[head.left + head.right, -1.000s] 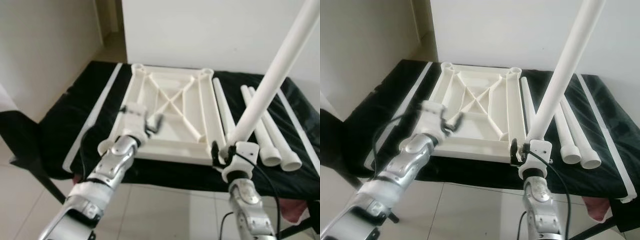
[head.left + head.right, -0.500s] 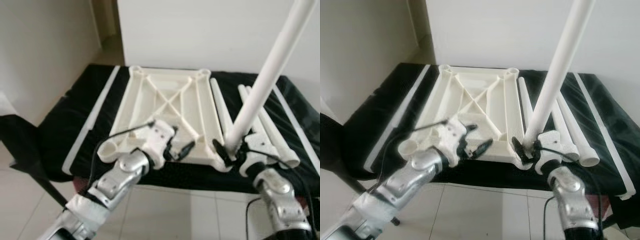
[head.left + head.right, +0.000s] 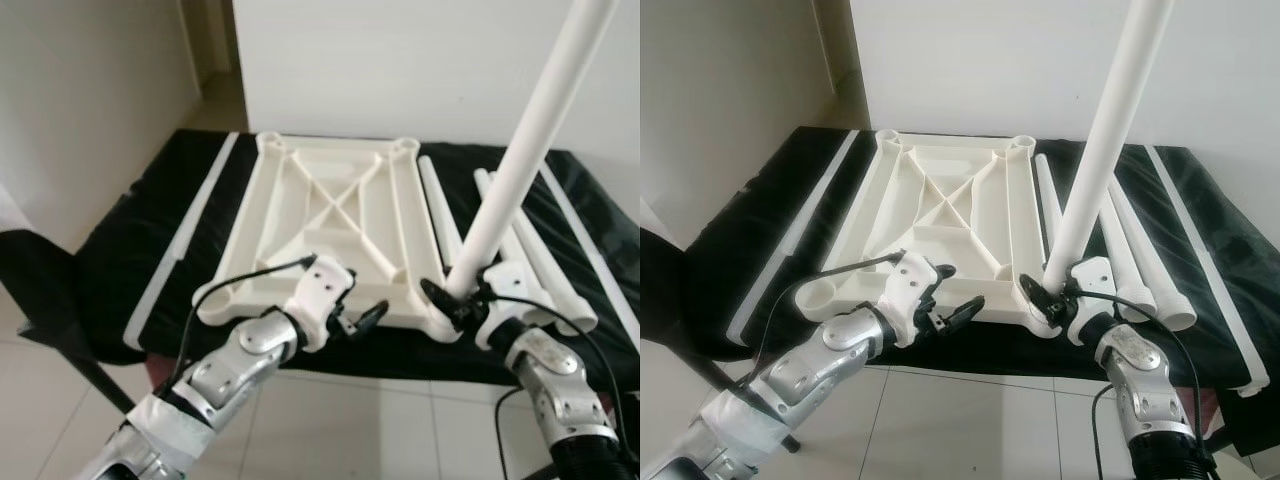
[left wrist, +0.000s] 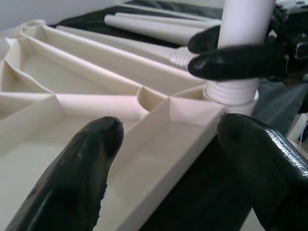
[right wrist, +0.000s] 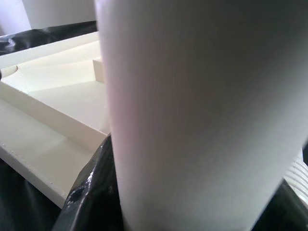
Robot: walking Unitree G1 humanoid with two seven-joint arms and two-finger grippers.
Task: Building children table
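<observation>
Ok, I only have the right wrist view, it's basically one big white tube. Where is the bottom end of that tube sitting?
Observer: The table leg held by the right gripper has its threaded end at the tabletop's near right corner socket.
Operator: Is it upright?
Observer: No, it leans, its top tilted to the right.
Operator: And the left gripper?
Observer: The left gripper is open at the tabletop's near edge, pointing toward that corner.
Operator: Any legs left?
Observer: Spare legs lie on the black cloth, right of the tabletop.
</observation>
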